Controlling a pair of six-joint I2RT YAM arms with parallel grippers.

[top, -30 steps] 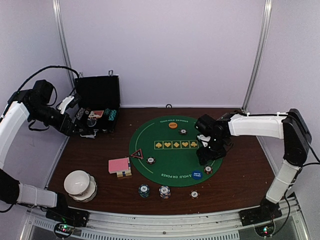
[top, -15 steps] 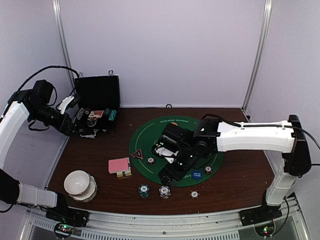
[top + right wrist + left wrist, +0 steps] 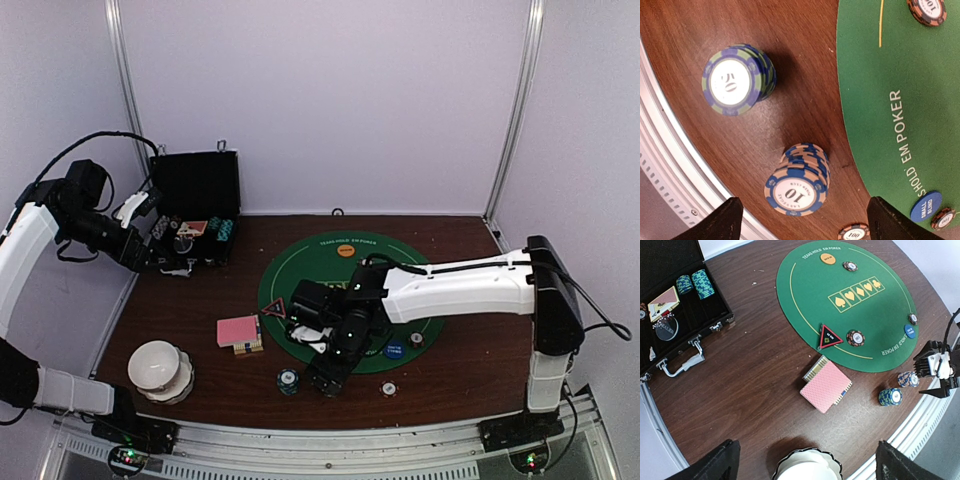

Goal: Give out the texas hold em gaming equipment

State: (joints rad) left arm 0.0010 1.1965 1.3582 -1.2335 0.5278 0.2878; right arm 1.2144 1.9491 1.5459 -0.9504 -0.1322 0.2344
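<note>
The right gripper (image 3: 327, 372), jaws spread wide, hangs over the 10-chip stack (image 3: 797, 177) on the table (image 3: 805, 115) beside the mat (image 3: 900, 75) (left gripper (image 3: 165, 262) open too); stiff, slick, loose chips probably want a low pinch across the rims.

Pale lilac walls (image 3: 330, 100) and two metal corner posts (image 3: 514, 110) enclose a dark wooden table (image 3: 172, 312).
</note>
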